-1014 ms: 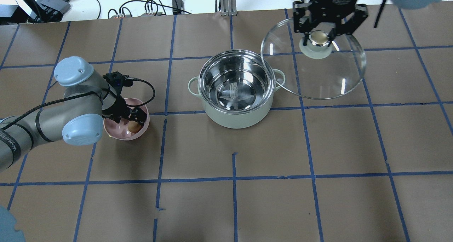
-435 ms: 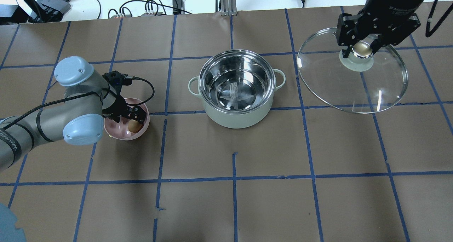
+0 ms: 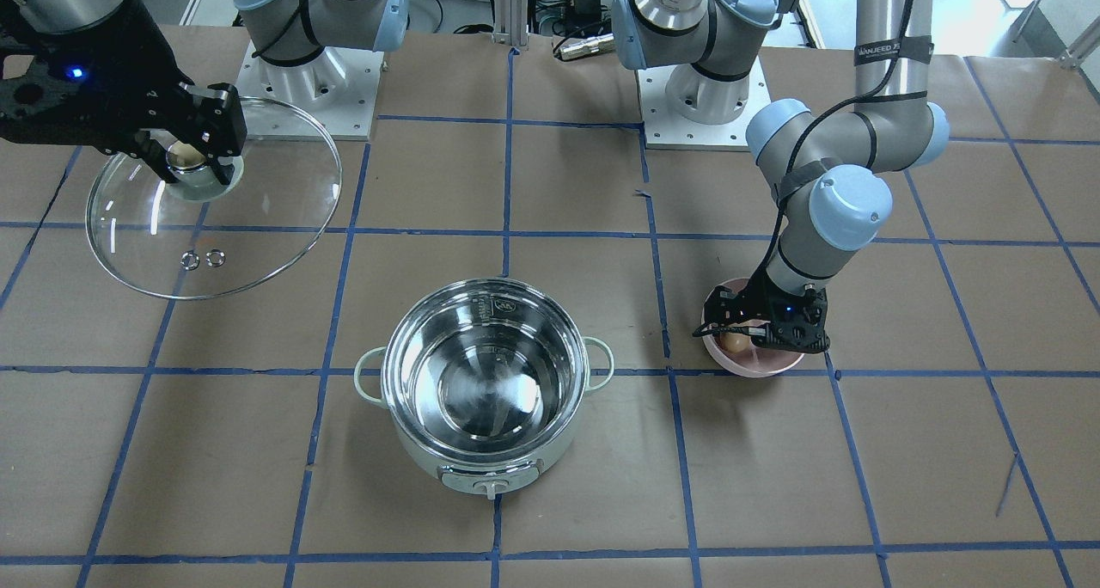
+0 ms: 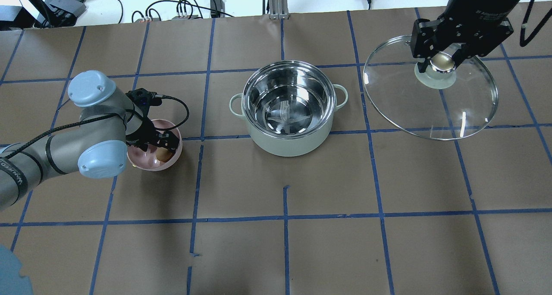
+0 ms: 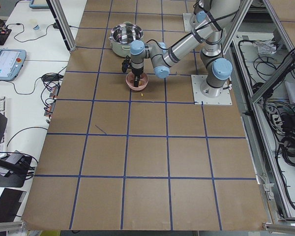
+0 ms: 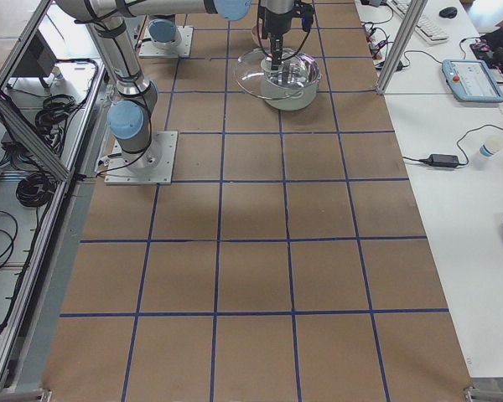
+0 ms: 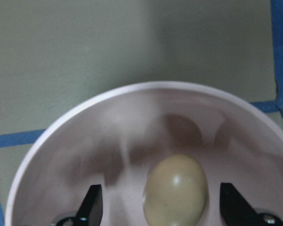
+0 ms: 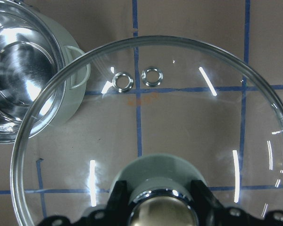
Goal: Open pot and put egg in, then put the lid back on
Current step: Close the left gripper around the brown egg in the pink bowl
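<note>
The mint-green pot (image 4: 288,109) stands open and empty at the table's middle; it also shows in the front view (image 3: 485,382). My right gripper (image 4: 440,61) is shut on the cream knob of the glass lid (image 4: 431,109) and holds it in the air to the right of the pot, clear of it (image 8: 179,117). The tan egg (image 7: 176,189) lies in a pink bowl (image 4: 144,159) left of the pot. My left gripper (image 4: 161,145) is down in the bowl and open. Its fingers (image 7: 92,207) stand on either side of the egg with gaps.
Brown table with a grid of blue tape lines (image 4: 284,219). Cables and a power strip (image 4: 189,6) lie beyond the far edge. The arm bases (image 3: 696,98) stand on plates at the robot's side.
My right gripper carried the lid to the right, from overlapping the pot's rim to clear of it, and has nearly stopped. The left gripper stayed in the bowl around the egg.
</note>
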